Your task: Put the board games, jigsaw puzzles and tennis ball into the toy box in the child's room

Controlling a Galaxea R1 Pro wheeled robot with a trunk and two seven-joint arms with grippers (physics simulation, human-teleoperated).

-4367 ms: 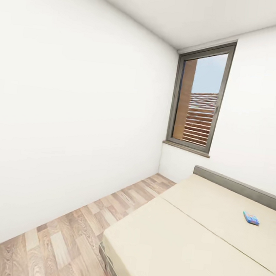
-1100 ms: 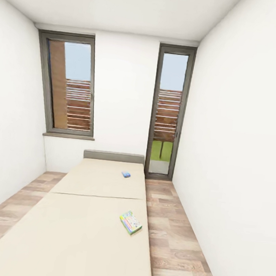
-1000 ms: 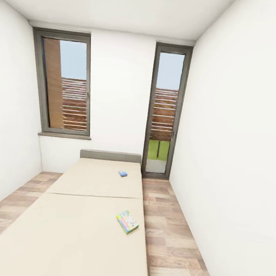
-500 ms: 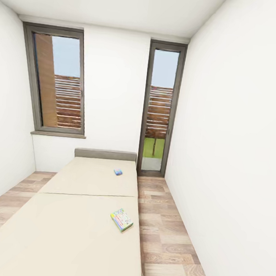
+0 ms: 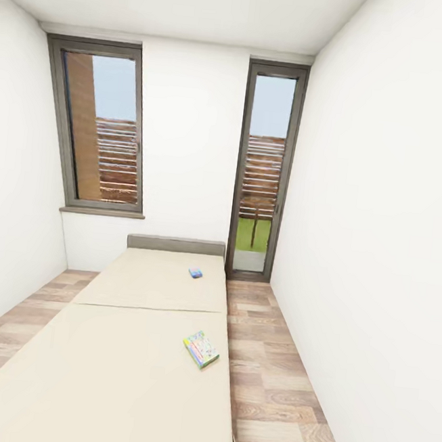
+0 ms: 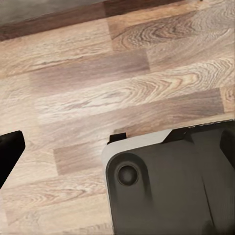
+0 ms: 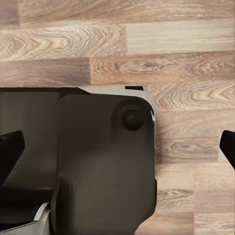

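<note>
Narrow white-walled child's room (image 5: 387, 197) seen from the head camera, looking along the bed (image 5: 124, 360), cream-beige, flat-topped, filling the middle of the wood-plank floor (image 5: 278, 390) and ending at a grey headboard (image 5: 175, 244) against the far wall. Two board games on the bed: the nearer board game (image 5: 201, 349), with a green, yellow and red-orange printed cover, flat near the bed's right edge, turned at an angle to that edge; the farther board game (image 5: 196, 272), small and bluish at this range, flat on the far half, close to the headboard and well apart from the nearer one. Cover details of the farther one too small to make out. Grey-framed window (image 5: 101, 127) in the far wall at the left; tall glazed door (image 5: 263, 171) at the right, with brown slats and a patch of green outside. Left wrist camera aimed down at plank floor, with the dark robot base (image 6: 171, 186) below and a black fingertip (image 6: 9, 152) of the left gripper at either edge of the picture; spread wide. Right wrist camera likewise over the base, with the right gripper (image 7: 117, 147) spread wide, a black fingertip (image 7: 11, 149) at either edge, nothing between them.
</note>
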